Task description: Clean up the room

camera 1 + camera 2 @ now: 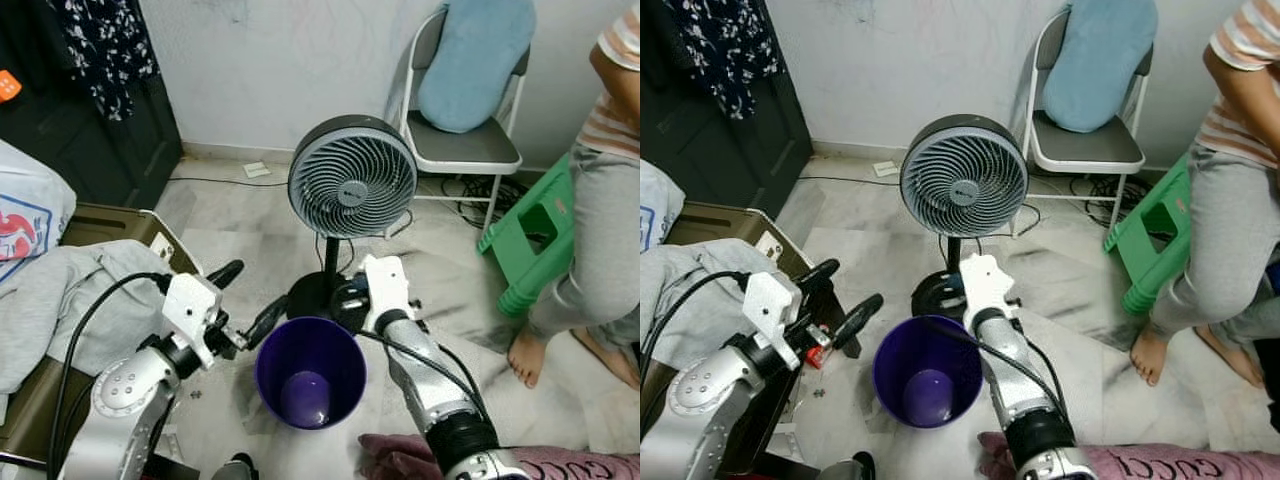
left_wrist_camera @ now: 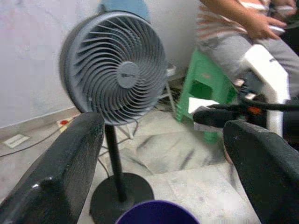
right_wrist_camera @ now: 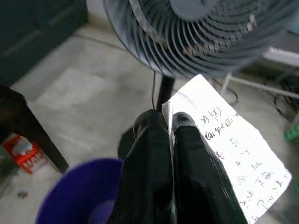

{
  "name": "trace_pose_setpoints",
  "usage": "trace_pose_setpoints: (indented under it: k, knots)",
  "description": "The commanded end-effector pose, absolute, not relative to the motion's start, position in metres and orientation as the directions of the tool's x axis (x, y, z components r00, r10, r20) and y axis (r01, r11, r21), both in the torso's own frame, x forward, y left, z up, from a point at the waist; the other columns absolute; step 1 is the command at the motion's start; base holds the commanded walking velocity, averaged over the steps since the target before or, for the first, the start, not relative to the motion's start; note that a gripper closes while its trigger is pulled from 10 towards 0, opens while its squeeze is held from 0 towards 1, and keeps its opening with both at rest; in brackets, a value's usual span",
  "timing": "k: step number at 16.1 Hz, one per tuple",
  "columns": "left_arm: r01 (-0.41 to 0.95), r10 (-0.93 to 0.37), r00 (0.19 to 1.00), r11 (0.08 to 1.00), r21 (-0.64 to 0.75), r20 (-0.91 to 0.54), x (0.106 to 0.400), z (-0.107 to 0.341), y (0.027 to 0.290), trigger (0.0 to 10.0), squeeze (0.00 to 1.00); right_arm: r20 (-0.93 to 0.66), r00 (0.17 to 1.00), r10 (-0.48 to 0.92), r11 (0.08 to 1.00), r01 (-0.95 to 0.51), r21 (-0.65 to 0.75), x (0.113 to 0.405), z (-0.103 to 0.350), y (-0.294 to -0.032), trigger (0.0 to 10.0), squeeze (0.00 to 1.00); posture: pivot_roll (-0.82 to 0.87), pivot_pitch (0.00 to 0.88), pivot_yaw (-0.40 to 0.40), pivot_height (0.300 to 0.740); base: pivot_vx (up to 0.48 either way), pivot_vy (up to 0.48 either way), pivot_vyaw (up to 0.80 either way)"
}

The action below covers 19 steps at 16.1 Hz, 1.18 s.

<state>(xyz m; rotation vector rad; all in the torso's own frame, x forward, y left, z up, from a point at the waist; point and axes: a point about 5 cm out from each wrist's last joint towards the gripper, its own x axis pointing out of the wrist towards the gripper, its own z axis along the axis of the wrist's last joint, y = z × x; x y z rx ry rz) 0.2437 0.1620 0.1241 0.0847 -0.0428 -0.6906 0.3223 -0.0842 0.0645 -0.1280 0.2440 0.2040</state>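
Above the round purple plastic bin (image 1: 309, 383), the right gripper (image 3: 169, 122) pinches a white handwritten paper sheet (image 3: 229, 149), while the left gripper (image 1: 247, 299) hangs spread apart.

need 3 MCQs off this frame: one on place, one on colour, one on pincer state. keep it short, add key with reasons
1. Where is the purple bin?
A. On the folding chair
B. On the floor in front of the fan's base
C. On the green stool

2. What colour is the cushion on the folding chair?
A. Light blue
B. Red
C. Yellow

3. What is the right pincer doing?
A. Open, holding nothing
B. Shut on a sheet of paper
C. Shut on the fan's pole

Key:
1 B: in the eye views the bin stands on the marble floor just before the fan, between the two arms.
2 A: the cushion leaning on the chair back is light blue.
3 B: the right wrist view shows both fingers pressed together on the edge of the handwritten paper, near the bin. The left pincer is open, by contrast.
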Motion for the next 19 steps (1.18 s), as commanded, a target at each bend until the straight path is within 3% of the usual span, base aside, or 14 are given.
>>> trace_pose_setpoints:
  k: [1,3,8,13,19]
  knots:
    - [0.664,-0.666,0.746,0.743,0.085,-0.004,0.239,0.123,0.161,10.0,0.00,-0.263,0.951,0.165,0.974,-0.198,-0.106,0.327,0.067,-0.085,10.0,0.00,0.09,0.185,-0.031,0.740,0.000,0.000,0.00]
    - [0.675,-0.676,0.736,0.732,0.092,-0.019,0.235,0.123,0.163,10.0,0.00,-0.276,0.947,0.164,0.971,-0.205,-0.126,0.330,0.067,-0.082,10.0,0.00,0.09,0.198,-0.026,0.740,0.000,0.000,0.80]
    - [0.712,-0.710,0.701,0.691,0.121,-0.068,0.221,0.114,0.147,10.0,0.00,-0.413,0.900,0.140,0.988,-0.151,0.006,0.324,0.045,-0.064,10.0,0.00,0.10,0.226,-0.024,0.740,0.000,0.000,0.76]
    - [0.720,-0.721,0.690,0.678,0.145,-0.055,0.206,0.117,0.130,10.0,0.00,-0.524,0.851,-0.028,0.999,0.041,0.013,0.323,0.030,-0.080,10.0,0.00,0.12,0.265,-0.024,0.740,0.000,0.000,0.00]
    - [0.683,-0.688,0.725,0.709,0.174,-0.038,0.206,0.132,0.140,10.0,0.00,-0.466,0.878,-0.108,0.994,0.088,-0.063,0.332,0.038,-0.095,10.0,0.00,0.16,0.317,-0.010,0.740,0.000,0.000,0.00]
